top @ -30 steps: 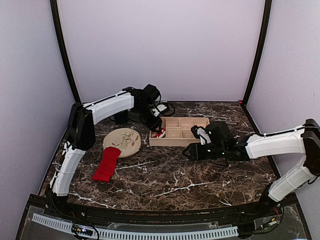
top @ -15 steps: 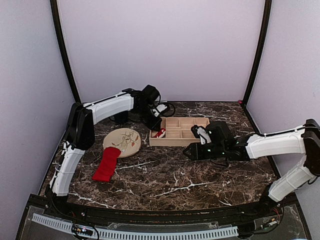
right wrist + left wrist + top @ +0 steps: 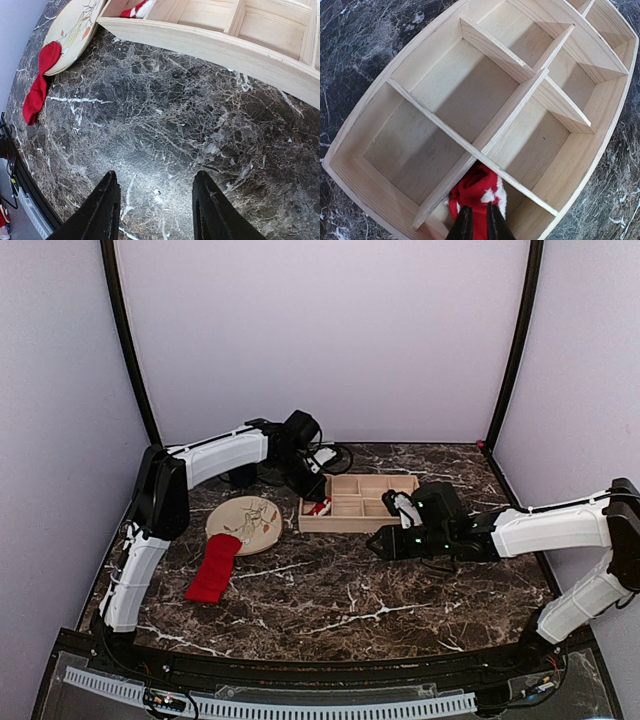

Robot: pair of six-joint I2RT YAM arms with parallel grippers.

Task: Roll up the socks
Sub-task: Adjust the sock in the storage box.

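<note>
The rolled red-and-white sock (image 3: 477,192) was still down in its compartment, pinched in the closed left gripper (image 3: 479,220) at the pale wooden divided tray's (image 3: 420,50) 9 o'clock end. A flat red sock (image 3: 213,568) lay at 7 o'clock of the round beige plate (image 3: 255,515), overlapping its rim. The right gripper (image 3: 155,177) hovered spread open over dark marble.

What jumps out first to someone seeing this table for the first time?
The bright red: a rolled sock pinched by the left end effector in a left-end compartment of the wooden tray, and a flat red sock trailing off the plate. The right end effector hangs open over the marble table.
</note>
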